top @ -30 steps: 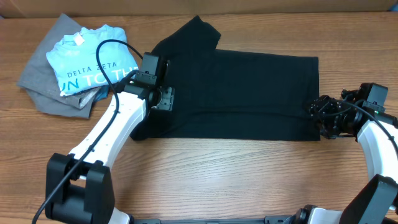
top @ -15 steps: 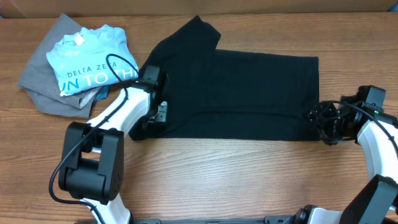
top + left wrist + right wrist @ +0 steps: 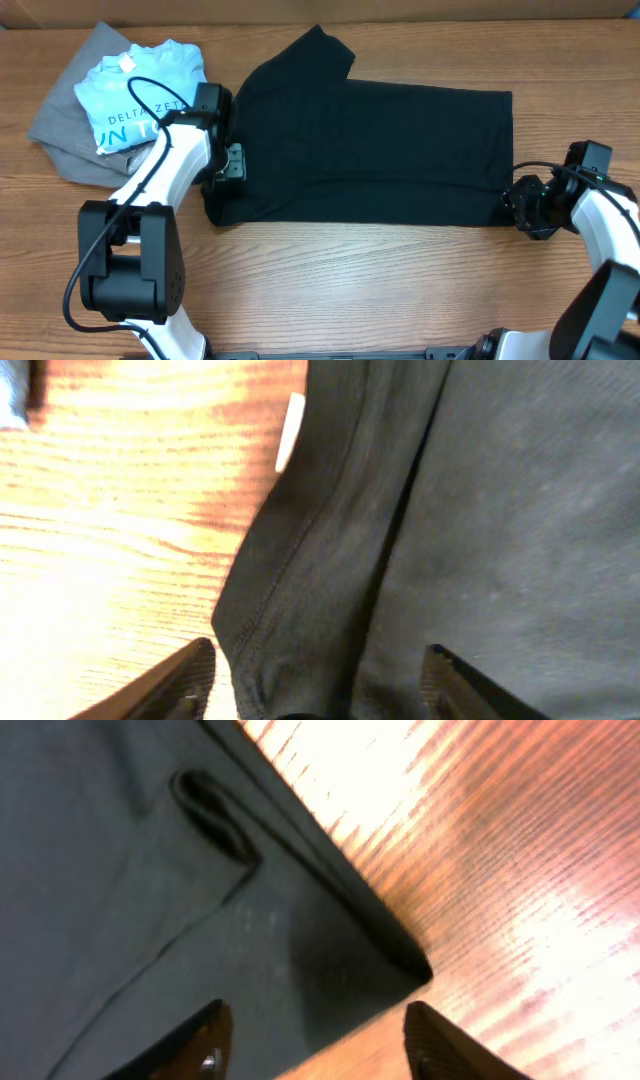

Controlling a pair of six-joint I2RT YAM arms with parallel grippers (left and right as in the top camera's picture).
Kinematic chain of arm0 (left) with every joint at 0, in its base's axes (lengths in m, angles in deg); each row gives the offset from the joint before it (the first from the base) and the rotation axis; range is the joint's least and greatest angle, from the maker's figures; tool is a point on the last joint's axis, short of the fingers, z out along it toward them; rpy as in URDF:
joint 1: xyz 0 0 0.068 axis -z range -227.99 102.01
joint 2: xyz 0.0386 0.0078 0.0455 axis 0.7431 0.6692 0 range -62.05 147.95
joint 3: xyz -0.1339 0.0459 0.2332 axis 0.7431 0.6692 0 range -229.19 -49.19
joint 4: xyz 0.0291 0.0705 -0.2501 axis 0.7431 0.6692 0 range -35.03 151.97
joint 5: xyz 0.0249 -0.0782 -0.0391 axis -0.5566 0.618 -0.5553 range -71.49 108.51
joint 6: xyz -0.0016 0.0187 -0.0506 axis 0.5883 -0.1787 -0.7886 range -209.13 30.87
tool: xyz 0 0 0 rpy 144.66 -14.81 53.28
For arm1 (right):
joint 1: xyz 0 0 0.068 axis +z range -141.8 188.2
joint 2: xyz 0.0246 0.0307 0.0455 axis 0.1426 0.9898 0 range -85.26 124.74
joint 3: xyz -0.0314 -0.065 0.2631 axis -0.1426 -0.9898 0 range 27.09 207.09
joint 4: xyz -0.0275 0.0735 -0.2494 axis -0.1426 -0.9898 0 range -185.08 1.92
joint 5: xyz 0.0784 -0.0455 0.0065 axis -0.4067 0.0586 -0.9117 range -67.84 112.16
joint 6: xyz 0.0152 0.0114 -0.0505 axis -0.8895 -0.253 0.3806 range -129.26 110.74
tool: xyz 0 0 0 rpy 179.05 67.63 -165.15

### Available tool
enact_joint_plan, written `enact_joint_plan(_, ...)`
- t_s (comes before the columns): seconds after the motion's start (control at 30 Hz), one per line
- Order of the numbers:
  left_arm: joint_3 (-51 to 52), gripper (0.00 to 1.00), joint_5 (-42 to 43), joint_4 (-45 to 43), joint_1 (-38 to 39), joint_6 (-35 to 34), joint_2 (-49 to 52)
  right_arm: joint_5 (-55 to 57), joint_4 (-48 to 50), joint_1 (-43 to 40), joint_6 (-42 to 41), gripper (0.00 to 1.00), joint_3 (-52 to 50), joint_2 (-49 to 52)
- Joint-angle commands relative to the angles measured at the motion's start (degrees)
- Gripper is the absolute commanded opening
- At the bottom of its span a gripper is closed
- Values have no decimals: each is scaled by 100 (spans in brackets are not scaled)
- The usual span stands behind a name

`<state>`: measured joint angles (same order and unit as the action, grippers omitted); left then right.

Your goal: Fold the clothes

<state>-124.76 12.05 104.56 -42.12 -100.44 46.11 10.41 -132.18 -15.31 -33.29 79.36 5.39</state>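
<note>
Stretching left to right across the middle of the frame, the black T-shirt (image 3: 380,150) lay flat between both arms, the left gripper (image 3: 228,165) at its left edge, the right gripper (image 3: 520,205) at its lower-right corner, both spread wide, gripping nothing.

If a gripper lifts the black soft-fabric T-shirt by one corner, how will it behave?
Probably floppy: the black T-shirt lies flat with limp folded edges, so it should hang. Likely light, since the fabric looks thin. Pushed, it may bunch on the wooden table rather than slide.
</note>
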Motion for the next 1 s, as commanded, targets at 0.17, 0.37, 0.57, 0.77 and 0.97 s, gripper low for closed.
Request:
enact_joint_plan(0.17, -129, 75, 249, 203, -22, 254, -57, 11, 201, -20, -129, 33, -57, 785)
enact_joint_plan(0.37, -17, 77, 221, 179, -35, 260, -55, 81, -216, -70, -131, 4, 20, 866)
enact_joint_plan(0.57, -4, 77, 184, 118, -39, 404, -55, 664, -1119, -256, -170, 4, 385, 619)
enact_joint_plan(0.77, 205, 77, 208, -238, -39, 511, -17, 721, -1349, -258, -144, 4, 501, 393)
enact_joint_plan(0.97, 323, 61, 1250, -367, -39, 776, 398, 719, -1305, -254, -144, 4, 498, 396)
